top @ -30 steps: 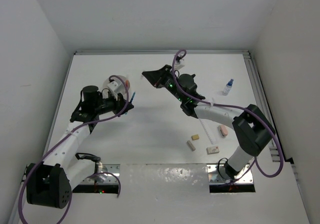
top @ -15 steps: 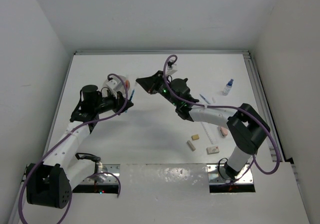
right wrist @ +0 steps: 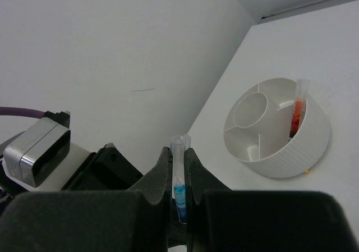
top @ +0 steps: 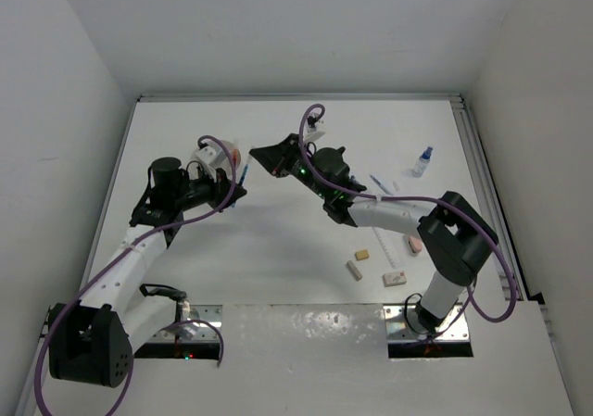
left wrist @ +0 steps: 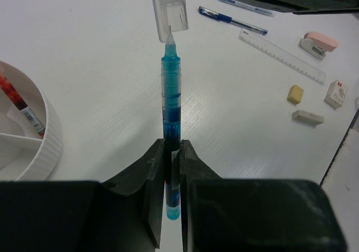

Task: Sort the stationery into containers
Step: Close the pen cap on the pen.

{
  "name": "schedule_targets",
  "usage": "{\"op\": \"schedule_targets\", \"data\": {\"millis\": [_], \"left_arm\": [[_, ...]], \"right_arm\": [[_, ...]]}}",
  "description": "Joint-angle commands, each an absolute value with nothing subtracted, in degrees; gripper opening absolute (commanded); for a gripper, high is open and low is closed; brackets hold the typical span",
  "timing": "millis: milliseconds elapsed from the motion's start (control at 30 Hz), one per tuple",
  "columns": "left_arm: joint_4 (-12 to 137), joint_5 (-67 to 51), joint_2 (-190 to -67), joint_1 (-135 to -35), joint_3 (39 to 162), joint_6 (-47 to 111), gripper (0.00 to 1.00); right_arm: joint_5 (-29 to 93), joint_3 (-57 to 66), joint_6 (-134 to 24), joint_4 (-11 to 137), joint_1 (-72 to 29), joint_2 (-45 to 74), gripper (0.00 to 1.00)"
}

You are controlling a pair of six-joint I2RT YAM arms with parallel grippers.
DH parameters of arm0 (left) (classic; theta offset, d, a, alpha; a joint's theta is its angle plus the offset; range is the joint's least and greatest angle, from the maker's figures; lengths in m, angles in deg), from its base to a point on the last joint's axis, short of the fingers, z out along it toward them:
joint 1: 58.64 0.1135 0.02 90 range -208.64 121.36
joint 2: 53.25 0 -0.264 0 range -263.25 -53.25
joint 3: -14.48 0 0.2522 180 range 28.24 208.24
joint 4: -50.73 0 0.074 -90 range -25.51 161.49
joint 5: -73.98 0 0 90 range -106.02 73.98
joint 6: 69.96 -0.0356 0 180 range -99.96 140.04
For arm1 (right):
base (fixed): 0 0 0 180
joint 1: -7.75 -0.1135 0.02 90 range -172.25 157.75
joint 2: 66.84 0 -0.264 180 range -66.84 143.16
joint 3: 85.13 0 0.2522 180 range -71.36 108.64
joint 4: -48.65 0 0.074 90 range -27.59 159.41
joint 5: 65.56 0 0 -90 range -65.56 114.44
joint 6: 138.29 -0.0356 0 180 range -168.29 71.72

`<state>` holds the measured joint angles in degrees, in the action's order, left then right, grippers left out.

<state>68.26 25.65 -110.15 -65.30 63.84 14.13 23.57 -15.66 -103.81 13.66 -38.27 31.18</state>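
My left gripper (left wrist: 171, 146) is shut on a teal-blue pen (left wrist: 170, 109) and holds it tip-out above the table. My right gripper (right wrist: 179, 151) is shut on a clear pen cap (right wrist: 179, 146); the cap (left wrist: 169, 10) sits right at the pen's tip, and the blue tip shows inside it. In the top view both grippers, left (top: 239, 186) and right (top: 260, 151), meet beside the white tub (right wrist: 277, 131). A red-orange pen (right wrist: 295, 110) stands in one tub compartment.
On the right lie another blue pen (left wrist: 233, 21), a clear ruler (left wrist: 280, 55), a pink stapler (left wrist: 320, 41), a tan eraser (left wrist: 295, 94) and white erasers (left wrist: 307, 116). A blue-capped bottle (top: 422, 161) stands at the far right.
My right gripper has moved left with the cap until it meets the pen tip held by my left gripper. The left arm has hardly moved.
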Motion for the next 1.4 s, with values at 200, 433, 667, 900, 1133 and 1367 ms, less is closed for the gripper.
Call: {"op": "schedule_targets", "data": {"millis": [200,433,667,900,1133,1367], "left_arm": [[65.5,24.9,-109.9,-65.1,65.9,14.9,0.00],[65.5,24.7,-109.4,-65.1,65.9,14.9,0.00],[65.9,25.8,-109.2,-65.1,65.8,13.5,0.00],[68.5,25.9,-108.1,-66.0,65.2,11.3,0.00],[66.8,28.8,-108.1,-66.5,66.2,11.5,0.00],[65.5,30.6,-108.4,-67.0,67.0,14.1,0.00]], "right_arm": [[24.2,-13.4,-102.0,11.3,-40.0,31.9,0.00],[23.5,-13.2,-98.3,12.7,-40.1,31.0,0.00],[22.5,-12.5,-97.3,11.6,-38.8,30.2,0.00],[23.7,-11.5,-95.5,11.3,-38.0,27.5,0.00],[23.6,-13.3,-96.4,9.9,-38.0,25.5,0.00],[23.2,-13.8,-95.8,10.0,-38.1,25.9,0.00]]}}
